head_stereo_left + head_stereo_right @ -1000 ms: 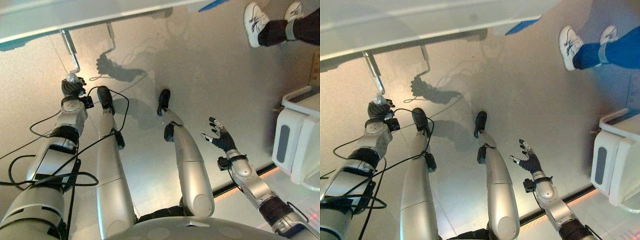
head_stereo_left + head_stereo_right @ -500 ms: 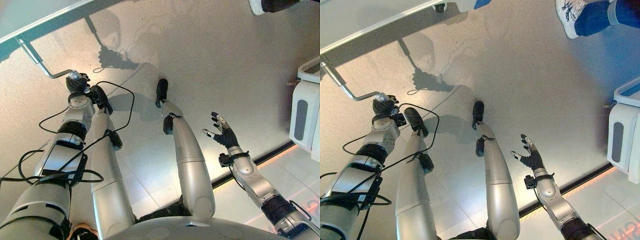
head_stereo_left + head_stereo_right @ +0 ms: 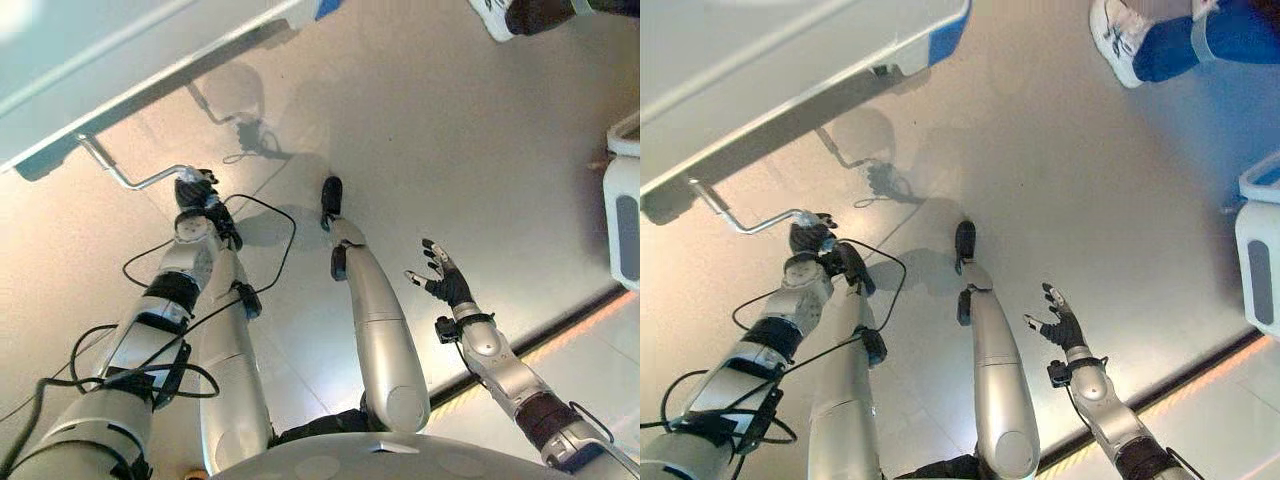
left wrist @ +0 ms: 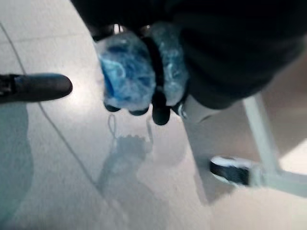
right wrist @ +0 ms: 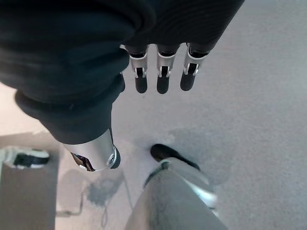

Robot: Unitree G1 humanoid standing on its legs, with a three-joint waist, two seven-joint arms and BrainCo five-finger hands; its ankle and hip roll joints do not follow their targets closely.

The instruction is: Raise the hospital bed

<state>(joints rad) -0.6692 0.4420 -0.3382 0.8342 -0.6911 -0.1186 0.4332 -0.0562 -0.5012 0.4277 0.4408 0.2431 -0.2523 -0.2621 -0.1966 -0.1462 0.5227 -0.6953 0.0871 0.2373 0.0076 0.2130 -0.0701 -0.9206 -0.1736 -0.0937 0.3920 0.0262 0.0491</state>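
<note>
One bent silver metal crank handle (image 3: 745, 218) sticks out from under the pale hospital bed frame with a blue corner (image 3: 790, 70) at upper left. Left hand (image 3: 812, 236) is clenched round the crank's end grip. Farther right, right hand (image 3: 1060, 322) hangs spread and empty above grey floor (image 3: 1060, 180). A person's white sneaker (image 3: 1115, 45) stands at upper right.

arms: silver-grey | left hand (image 3: 194, 190), right hand (image 3: 441, 279): dark ribbed covers, dark fingertips
</note>
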